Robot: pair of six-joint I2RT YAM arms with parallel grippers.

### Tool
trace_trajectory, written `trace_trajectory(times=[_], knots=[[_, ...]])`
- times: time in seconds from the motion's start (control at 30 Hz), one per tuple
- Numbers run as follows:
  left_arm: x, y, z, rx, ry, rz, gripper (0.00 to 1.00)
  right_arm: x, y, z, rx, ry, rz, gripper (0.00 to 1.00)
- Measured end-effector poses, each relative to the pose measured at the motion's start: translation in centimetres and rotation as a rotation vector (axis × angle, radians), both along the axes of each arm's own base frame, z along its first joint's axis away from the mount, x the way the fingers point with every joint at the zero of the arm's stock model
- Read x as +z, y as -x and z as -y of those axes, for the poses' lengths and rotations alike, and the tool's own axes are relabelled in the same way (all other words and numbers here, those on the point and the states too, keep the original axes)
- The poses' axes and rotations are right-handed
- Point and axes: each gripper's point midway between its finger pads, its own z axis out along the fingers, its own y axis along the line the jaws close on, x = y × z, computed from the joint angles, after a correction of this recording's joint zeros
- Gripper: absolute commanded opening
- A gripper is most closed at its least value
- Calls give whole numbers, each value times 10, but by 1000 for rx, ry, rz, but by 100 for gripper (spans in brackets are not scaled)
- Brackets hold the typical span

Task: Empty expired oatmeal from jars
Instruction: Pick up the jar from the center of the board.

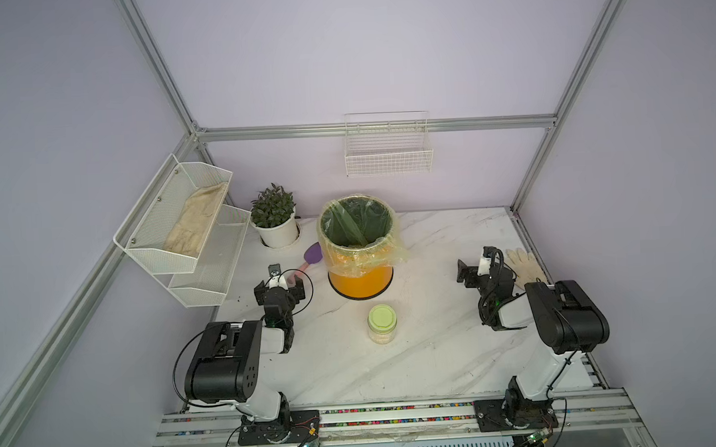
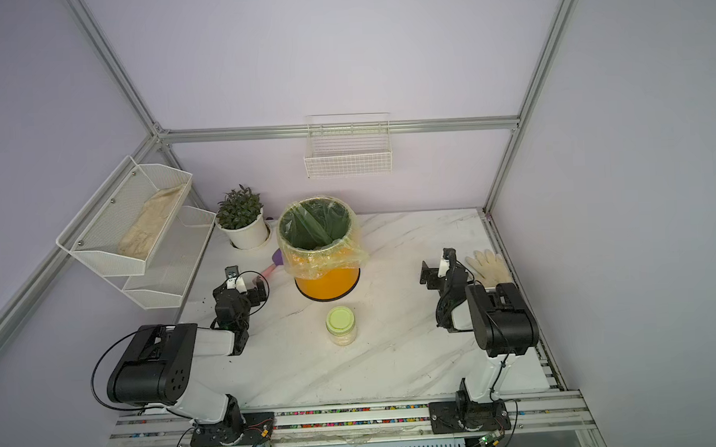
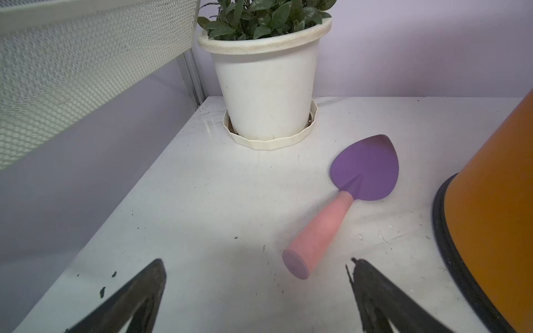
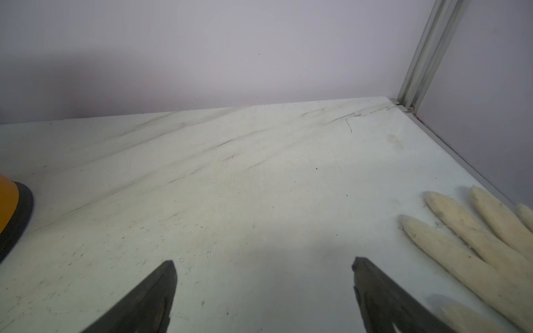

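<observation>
1. Below the centre of both top views, the jar [image 1: 382, 324] stands upright on the marble table [image 1: 436, 354]. Its pale green lid [image 1: 381, 317] is on, and the oatmeal [image 1: 381, 337] shows through the glass.
2. Just above the jar in the frame stands the orange bin [image 1: 363, 280] with its yellow liner, not touching the jar.
3. At centre left, the left gripper [image 3: 256, 268] has its jaws spread wide and holds nothing. A pink-handled purple trowel [image 3: 346, 201] lies ahead of it, with the white plant pot [image 3: 268, 86] beyond.
4. At the right side, the right gripper [image 4: 264, 263] is likewise wide and empty, with a pale glove [image 4: 476, 245] lying just beside it.
5. Both grippers are well apart from the jar.
</observation>
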Motion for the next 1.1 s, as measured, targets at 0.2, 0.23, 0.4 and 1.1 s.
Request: trace_trajectory(times=[0.2, 0.23, 0.4, 1.1], knots=[[0, 0, 0, 0, 0, 0, 100, 0, 0, -1, 3, -1, 0, 97], [0, 0, 0, 0, 0, 0, 100, 0, 0, -1, 3, -1, 0, 97], [0, 0, 0, 0, 0, 0, 100, 1, 0, -1, 3, -1, 3, 97], [32, -24, 11, 16, -27, -107, 100, 46, -20, -12, 76, 2, 3, 97]])
